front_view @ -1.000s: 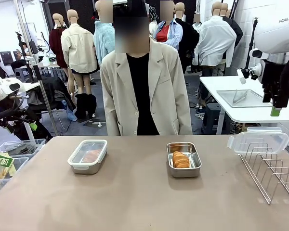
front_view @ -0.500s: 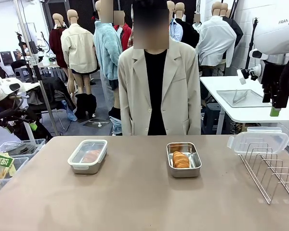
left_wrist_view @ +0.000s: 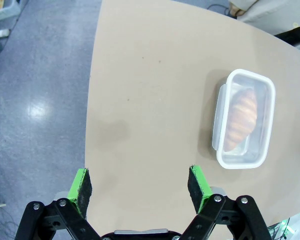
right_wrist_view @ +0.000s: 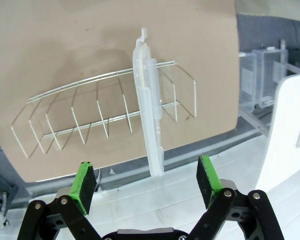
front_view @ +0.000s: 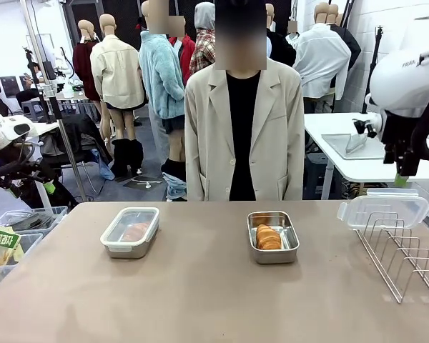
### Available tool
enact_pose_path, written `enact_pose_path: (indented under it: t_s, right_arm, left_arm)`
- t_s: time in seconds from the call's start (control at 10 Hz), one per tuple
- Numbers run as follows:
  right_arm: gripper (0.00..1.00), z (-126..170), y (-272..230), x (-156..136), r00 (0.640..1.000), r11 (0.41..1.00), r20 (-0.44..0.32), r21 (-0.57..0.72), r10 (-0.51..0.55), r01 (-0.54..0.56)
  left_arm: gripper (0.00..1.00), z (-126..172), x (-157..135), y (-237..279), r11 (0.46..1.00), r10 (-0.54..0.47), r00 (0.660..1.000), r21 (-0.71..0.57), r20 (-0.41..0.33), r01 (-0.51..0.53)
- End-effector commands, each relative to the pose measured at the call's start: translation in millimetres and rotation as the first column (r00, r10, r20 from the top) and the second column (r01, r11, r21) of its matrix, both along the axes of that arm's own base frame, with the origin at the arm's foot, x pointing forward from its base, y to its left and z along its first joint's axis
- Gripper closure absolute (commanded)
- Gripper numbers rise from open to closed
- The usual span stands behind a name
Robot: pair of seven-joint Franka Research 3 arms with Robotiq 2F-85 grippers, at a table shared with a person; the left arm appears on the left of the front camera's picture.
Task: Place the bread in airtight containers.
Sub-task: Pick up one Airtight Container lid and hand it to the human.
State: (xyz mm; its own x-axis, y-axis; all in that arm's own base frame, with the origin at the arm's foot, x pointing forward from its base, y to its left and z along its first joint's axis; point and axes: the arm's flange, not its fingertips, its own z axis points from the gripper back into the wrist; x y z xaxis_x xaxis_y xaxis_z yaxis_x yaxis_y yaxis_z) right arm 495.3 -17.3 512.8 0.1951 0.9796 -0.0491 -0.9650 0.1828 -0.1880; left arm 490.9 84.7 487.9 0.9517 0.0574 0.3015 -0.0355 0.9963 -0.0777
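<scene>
Lid placement looked to be the step you had left. The clear lid (right_wrist_view: 150, 125) stood on edge in the wire rack (front_view: 407, 254) at the right end of the table (front_view: 200, 300); your right gripper (right_wrist_view: 146, 182) hung above it, jaws wide apart with nothing between them; in the right wrist view the lid's long axis ran straight away from the fingers, its thin edge lined up with the gap, so a descent would likely have straddled it. The open tin (front_view: 292, 241) sat right of the table's middle, well apart from the rack, with a roll (front_view: 269, 236) lying along its length; the right arm was plainly the nearer one. The lidded tin (front_view: 130, 232) sat left of centre, the second roll (left_wrist_view: 240, 117) under its cover; your left gripper (left_wrist_view: 140, 182), fingers spread and empty, hovered over the table's left edge, near that tin. Bare tabletop lay between rack and open tin; the rack's wires and the table edge beside them were what you'd have had to mind; the person (front_view: 243, 128) stood across the table behind the tins.
</scene>
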Motion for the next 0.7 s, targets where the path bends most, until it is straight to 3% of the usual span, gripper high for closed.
enact_pose_path:
  t_s: [0.0,0.3,0.6]
  right_arm:
    - [0.0,-22,-2,11,0.999,1.0,-0.04,0.001,0.021,-0.021]
    - [0.0,-54,0,34,0.995,0.995,0.002,-0.017,0.101,-0.101]
    - [0.0,-73,1,51,0.996,0.998,-0.058,-0.025,0.064,-0.066]
  left_arm:
    - [0.0,0,-1,1,1.0,0.007,1.0,0.01,0.007,-0.007]
    - [0.0,0,-1,1,1.0,0.007,1.0,0.01,0.007,-0.007]
    - [0.0,0,-1,1,1.0,0.007,1.0,0.01,0.007,-0.007]
